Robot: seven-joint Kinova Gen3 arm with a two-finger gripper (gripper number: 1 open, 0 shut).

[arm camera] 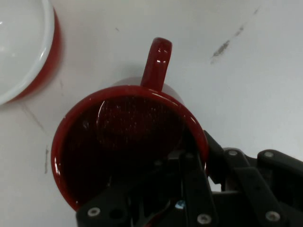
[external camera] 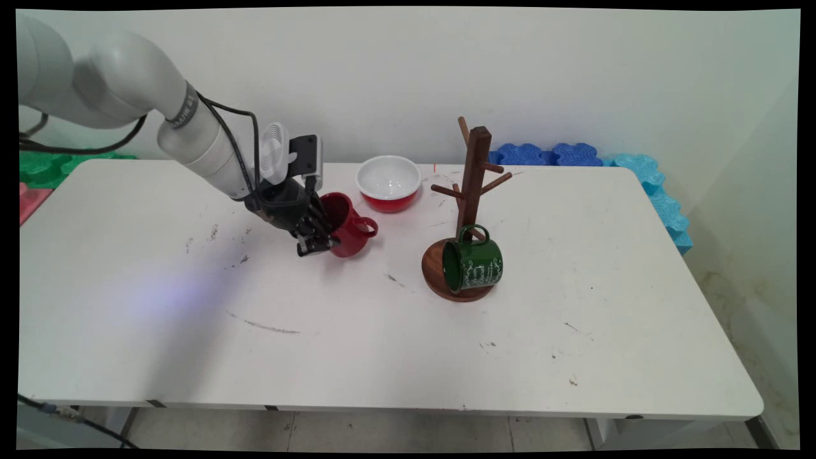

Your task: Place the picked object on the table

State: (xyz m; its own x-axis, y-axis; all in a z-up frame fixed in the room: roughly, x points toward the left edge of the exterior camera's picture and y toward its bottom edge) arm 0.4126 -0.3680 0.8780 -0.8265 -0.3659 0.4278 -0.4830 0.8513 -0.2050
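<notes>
Black two-finger end effector (external camera: 317,239) closed on the rim of a red mug (external camera: 347,224), one finger (arm camera: 191,189) inside the cup and the other outside its wall, seen plainly in the hand view. Mug tilted, mouth toward the arm, handle pointing to 3 o'clock in the main view, low over or resting on the white tabletop (external camera: 159,306); contact with the surface cannot be told. Just beyond the mug at 1 o'clock, apart from it, a red bowl with white inside (external camera: 389,183), close to the tabletop's far edge. Well to the mug's 3 o'clock, a dark wooden mug tree (external camera: 472,191) on a round base, with a green enamel mug (external camera: 473,265) hanging by its handle from a low peg, mouth toward 9 o'clock. Open strip of tabletop between red mug and tree base. Wide bare surface toward 6 o'clock to the near edge, and toward 9 o'clock to the left edge, scuffed with dark marks. Blue foam tiles (external camera: 548,154) behind the far right corner, green foam (external camera: 44,167) behind the far left.
</notes>
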